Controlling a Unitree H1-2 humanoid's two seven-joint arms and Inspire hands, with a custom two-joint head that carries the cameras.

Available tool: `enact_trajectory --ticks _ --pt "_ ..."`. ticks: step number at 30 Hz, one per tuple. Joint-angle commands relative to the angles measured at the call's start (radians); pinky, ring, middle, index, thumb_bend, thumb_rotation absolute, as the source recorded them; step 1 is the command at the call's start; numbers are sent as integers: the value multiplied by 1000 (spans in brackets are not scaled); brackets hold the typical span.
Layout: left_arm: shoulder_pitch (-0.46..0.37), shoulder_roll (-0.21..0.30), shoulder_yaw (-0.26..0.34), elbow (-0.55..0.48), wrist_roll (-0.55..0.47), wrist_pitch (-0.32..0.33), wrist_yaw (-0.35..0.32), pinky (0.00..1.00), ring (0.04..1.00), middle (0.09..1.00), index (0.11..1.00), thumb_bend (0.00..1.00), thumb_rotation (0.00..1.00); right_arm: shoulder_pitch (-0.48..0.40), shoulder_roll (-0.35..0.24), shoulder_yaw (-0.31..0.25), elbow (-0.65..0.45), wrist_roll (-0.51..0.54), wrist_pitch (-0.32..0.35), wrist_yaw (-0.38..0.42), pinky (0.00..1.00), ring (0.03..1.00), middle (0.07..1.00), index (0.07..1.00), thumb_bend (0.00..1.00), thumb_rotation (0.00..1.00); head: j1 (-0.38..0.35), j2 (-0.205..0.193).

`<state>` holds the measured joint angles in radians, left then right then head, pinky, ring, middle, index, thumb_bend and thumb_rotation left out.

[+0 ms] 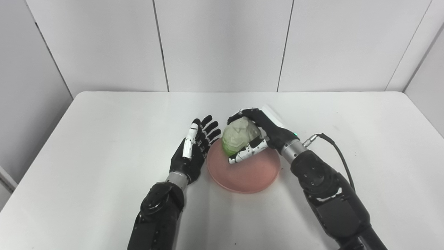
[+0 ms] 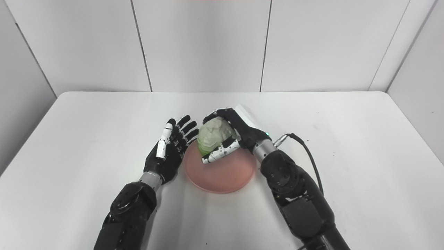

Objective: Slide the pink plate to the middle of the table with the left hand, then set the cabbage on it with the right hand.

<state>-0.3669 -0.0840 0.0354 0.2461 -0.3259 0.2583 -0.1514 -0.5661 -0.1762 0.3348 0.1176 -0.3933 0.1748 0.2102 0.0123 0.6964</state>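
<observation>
The left hand (image 1: 191, 152) is resting near the table's (image 1: 86, 146) middle, fingers spread and holding nothing, just beside the left rim of the pink plate (image 1: 248, 173). The plate is sitting near the table's middle. Over its far left part, the right hand (image 1: 255, 137) is wrapping its fingers and thumb around the cabbage (image 1: 239, 137), gripping it.

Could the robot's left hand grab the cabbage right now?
Probably not. The left hand is open right beside the pink plate, so it is near enough, but the right hand is wrapped around the cabbage, covering its top and front.
</observation>
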Motion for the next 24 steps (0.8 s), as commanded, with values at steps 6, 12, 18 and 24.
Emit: enact_trajectory --ticks 6,12,18,24 --pt "-5 -7 2 -24 3 41 12 884 904 904 886 445 1000 -23 16 16 12 -5 -69 -3 357 406 434 528 522 0 -14 18" --pt "-5 7 3 -42 -1 58 1 895 918 922 904 449 1000 -10 12 24 21 -17 -68 -7 352 398 427 529 521 0 -36 38" --pt "-2 15 3 -53 -2 66 -6 902 924 931 917 452 1000 3 -2 18 23 -37 -72 -15 370 421 444 518 525 0 -43 50" --pt "2 22 4 -64 -5 73 -8 909 917 922 915 455 1000 17 -6 8 28 -49 -51 -16 376 385 478 543 513 0 -54 59"
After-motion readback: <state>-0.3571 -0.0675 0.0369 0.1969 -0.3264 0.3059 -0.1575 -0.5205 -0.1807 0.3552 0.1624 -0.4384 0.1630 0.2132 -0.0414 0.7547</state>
